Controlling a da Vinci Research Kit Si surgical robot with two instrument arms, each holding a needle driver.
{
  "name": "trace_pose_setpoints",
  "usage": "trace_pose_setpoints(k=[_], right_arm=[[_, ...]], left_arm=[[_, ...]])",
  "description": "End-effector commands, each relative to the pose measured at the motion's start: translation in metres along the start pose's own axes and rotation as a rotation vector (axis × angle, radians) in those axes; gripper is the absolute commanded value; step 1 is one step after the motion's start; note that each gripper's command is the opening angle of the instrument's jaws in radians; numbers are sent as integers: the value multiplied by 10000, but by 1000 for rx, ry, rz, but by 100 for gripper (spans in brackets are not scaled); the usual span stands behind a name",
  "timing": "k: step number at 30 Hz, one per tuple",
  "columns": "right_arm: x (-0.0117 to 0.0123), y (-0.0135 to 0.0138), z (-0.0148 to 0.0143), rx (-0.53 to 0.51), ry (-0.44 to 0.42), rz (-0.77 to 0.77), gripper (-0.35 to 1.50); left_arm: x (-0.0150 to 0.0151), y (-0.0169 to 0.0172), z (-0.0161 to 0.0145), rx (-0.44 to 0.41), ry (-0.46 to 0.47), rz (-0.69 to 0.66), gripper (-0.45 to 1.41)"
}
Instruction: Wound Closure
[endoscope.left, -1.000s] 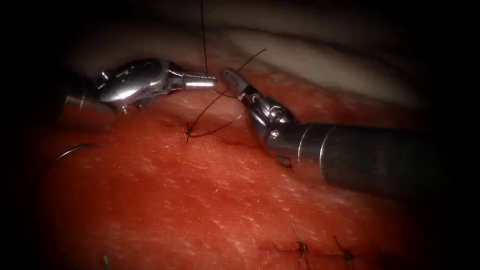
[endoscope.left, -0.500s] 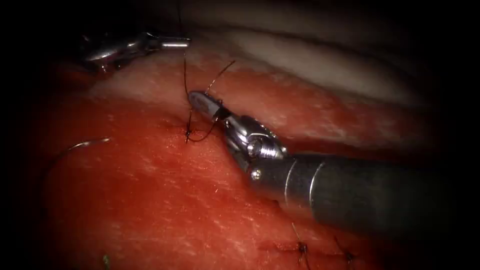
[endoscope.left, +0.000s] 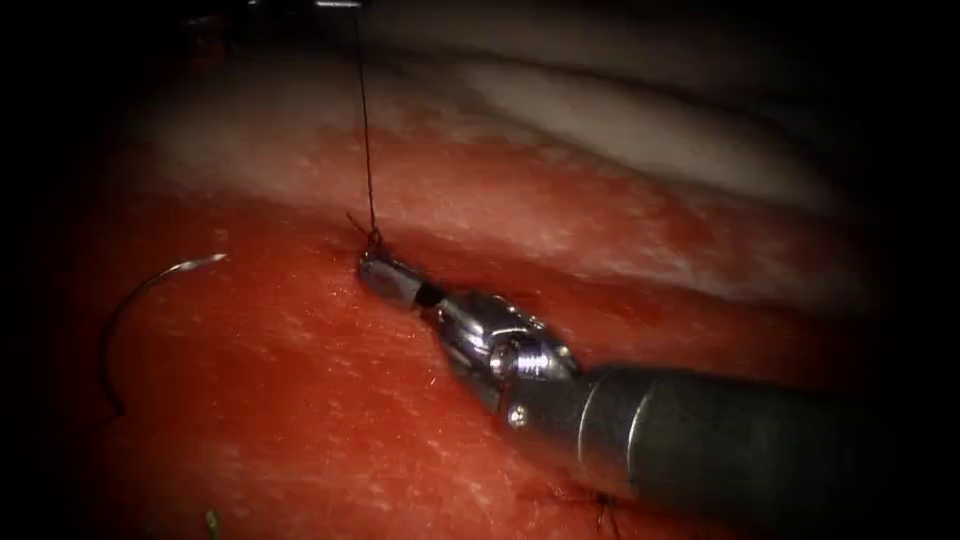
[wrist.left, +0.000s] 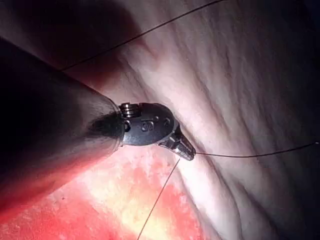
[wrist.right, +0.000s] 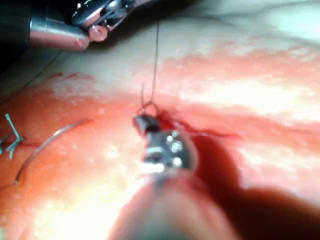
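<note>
Jaws of the right tool (endoscope.left: 385, 278) are closed on the thread (endoscope.left: 366, 140) right at the knot, pressed to the tissue (endoscope.left: 330, 420) at the cut. From there the strand runs taut upward to the left tool (wrist.left: 186, 151), clamped on it. Lying free on the tissue, well left of the cut, is the needle (endoscope.left: 135, 310).

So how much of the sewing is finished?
Done: a tied stitch shows low on the tissue. In hand: the left tool is shut on the thread, stretched straight to a knot at the cut; the right tool is shut on the thread beside that knot. The needle lies free on the tissue, left of the cut, held by neither. Left: the cut looks open right of the knot.
</note>
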Motion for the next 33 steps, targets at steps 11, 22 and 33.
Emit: trace_pose_setpoints(k=[11,22,33], right_arm=[[11,1,2,140,-114,-833,-35],[-2,1,14,363,-79,-1149,-35],[-19,-14,6,505,-41,-1286,-35]], left_arm=[[-26,-37,2,45,-42,34,-35],[-32,-67,-2,133,-132,70,-35],[-32,-67,-1,145,-184,120,-35]])
